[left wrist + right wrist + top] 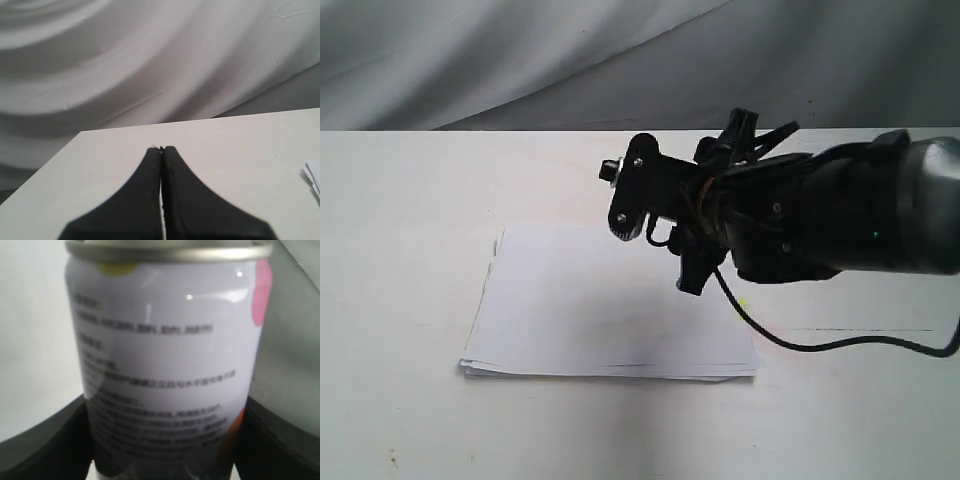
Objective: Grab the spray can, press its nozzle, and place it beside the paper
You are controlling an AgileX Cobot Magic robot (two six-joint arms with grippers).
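Right gripper clamped on can, fingers either side of label wall. Can hung over paper, near its 1 o'clock corner. Left gripper pinched together, empty. I judged can light, rigid, slick; label grip suited, top free for pressing.

A robotics test bench, by the look of it: a plain white table stands before a draped grey-white cloth backdrop, with a black robot arm and its trailing cable reaching over the surface.
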